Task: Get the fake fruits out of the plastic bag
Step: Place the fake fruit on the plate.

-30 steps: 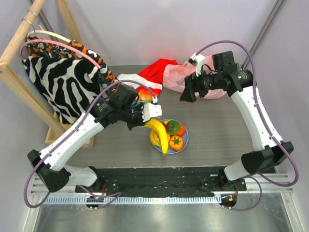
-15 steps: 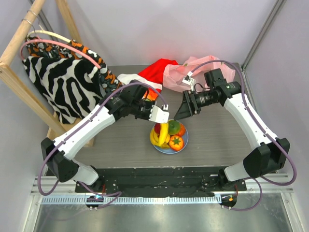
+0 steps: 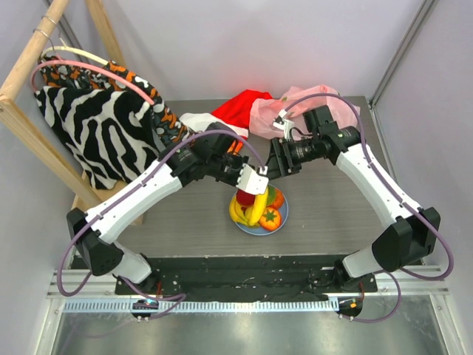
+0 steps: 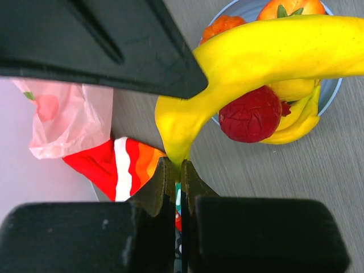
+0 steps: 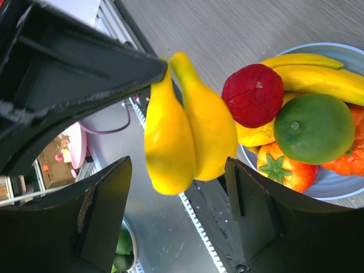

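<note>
My left gripper (image 3: 254, 188) is shut on the stem of a yellow banana bunch (image 4: 256, 51) and holds it just above the light-blue plate (image 3: 284, 219). The jaws pinch the stem in the left wrist view (image 4: 177, 166). My right gripper (image 5: 179, 210) is open, its fingers either side of the hanging bunch (image 5: 187, 125) without touching it. On the plate lie a red fruit (image 5: 253, 94), a green fruit (image 5: 313, 128), an orange-red fruit with a green top (image 5: 278, 168) and more banana (image 5: 318, 77). The pink plastic bag (image 3: 295, 111) lies crumpled at the back.
A red cloth (image 3: 240, 107) and a rainbow-striped cloth (image 4: 122, 168) lie beside the bag. A wooden rack with a zebra-striped cloth (image 3: 89, 126) stands at the left. Walls close in at the back and right.
My left gripper has carried the banana bunch right, over the plate. My right gripper has come away from the bag, down and left, to straddle the bunch.
</note>
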You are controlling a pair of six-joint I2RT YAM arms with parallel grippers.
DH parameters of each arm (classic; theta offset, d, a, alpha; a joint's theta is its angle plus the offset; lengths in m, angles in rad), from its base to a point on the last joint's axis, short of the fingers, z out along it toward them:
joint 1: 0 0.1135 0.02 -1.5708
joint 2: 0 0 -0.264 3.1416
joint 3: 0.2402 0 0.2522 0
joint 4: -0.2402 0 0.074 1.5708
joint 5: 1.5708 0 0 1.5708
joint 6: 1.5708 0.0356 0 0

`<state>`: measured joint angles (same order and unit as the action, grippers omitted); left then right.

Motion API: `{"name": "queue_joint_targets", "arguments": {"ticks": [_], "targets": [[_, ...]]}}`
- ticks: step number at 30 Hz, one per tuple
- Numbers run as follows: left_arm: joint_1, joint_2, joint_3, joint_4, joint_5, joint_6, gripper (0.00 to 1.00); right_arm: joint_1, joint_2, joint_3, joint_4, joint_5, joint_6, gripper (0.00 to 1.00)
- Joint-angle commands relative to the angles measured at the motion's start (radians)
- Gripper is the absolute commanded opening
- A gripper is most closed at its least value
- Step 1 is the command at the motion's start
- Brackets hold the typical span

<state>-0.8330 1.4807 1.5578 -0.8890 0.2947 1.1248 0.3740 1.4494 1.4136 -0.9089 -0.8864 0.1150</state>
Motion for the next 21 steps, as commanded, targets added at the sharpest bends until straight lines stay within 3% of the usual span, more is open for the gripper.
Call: {"name": "queue_joint_targets", "arguments": {"ticks": [1, 8, 13, 14, 15, 16, 18, 21], "targets": [[-0.017, 0.015, 0.048, 0.019, 0.006, 0.023, 0.0, 0.034, 0.009, 0.004, 0.028, 0.063, 0.034, 0.75], [-0.02, 0.056, 0.093, 0.002, 0.012, 0.033, 0.0, 0.082, 0.026, -0.01, -0.024, 0.213, 0.015, 0.7], [-0.023, 0.064, 0.093, 0.002, 0.011, 0.043, 0.0, 0.075, 0.031, -0.027, -0.022, 0.204, 0.026, 0.39], [-0.023, 0.064, 0.085, 0.028, 0.004, 0.033, 0.04, 0.072, 0.032, -0.024, -0.021, 0.186, 0.031, 0.31], [-0.023, 0.059, 0.078, 0.053, -0.005, -0.003, 0.17, 0.062, 0.029, -0.022, -0.021, 0.182, 0.04, 0.11], [-0.023, 0.056, 0.062, 0.079, -0.032, -0.025, 0.22, 0.051, 0.026, -0.027, -0.021, 0.176, 0.055, 0.01], [-0.021, 0.053, 0.056, 0.148, -0.067, -0.087, 0.38, 0.023, 0.014, -0.053, -0.028, 0.143, 0.08, 0.01], [-0.018, 0.029, 0.051, 0.254, -0.179, -0.166, 0.5, -0.064, -0.007, -0.094, -0.079, 0.061, 0.115, 0.02]]}}
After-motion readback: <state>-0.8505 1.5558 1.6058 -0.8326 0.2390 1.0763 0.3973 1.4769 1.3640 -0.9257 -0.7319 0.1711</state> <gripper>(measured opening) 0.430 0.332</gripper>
